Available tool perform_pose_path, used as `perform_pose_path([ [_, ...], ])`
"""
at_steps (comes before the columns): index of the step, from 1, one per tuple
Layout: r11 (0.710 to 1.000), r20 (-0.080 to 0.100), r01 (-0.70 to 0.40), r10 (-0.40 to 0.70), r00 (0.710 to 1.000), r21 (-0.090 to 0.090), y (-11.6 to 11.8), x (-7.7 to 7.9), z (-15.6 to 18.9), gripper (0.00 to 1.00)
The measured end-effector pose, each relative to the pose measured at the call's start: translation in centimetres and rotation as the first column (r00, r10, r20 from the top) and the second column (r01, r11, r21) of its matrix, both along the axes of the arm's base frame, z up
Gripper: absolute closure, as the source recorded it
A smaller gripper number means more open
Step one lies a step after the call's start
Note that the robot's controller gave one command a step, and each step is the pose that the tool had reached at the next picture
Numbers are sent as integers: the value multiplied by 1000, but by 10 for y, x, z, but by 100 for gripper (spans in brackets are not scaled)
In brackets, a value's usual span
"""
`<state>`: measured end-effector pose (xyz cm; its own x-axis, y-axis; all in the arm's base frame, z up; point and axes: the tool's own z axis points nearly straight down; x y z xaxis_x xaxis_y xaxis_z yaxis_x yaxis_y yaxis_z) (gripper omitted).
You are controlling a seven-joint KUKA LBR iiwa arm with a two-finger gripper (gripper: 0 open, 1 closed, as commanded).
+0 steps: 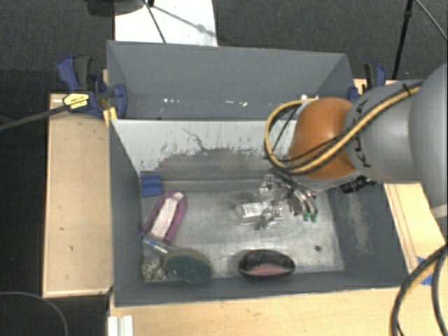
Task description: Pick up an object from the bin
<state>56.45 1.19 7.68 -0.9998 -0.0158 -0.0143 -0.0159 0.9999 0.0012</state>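
Note:
My gripper (pixel 268 212) hangs low over the bin's floor, right of the middle, under the orange wrist cover. Its metal fingers point down and to the left, and I see nothing between them. A dark oval thing with a pinkish top (pixel 265 264) lies just in front of it, near the front wall. A pink and purple oblong packet (pixel 166 215) lies at the left side of the bin, well away from the gripper.
A round dark green pad (pixel 188 267) sits in the front left corner beside a small speckled lump (pixel 151 269). A little blue block (pixel 150 185) lies against the left wall. The arm enters over the bin's right rim.

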Motion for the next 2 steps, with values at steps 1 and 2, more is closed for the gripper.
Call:
perform_pose_path([
  [1, 1000, -8, -4, 4, 1000, -1, 0, 2, 18, 100],
  [2, 1000, -7, -8, 8, 1000, -2, 0, 3, 42, 100],
])
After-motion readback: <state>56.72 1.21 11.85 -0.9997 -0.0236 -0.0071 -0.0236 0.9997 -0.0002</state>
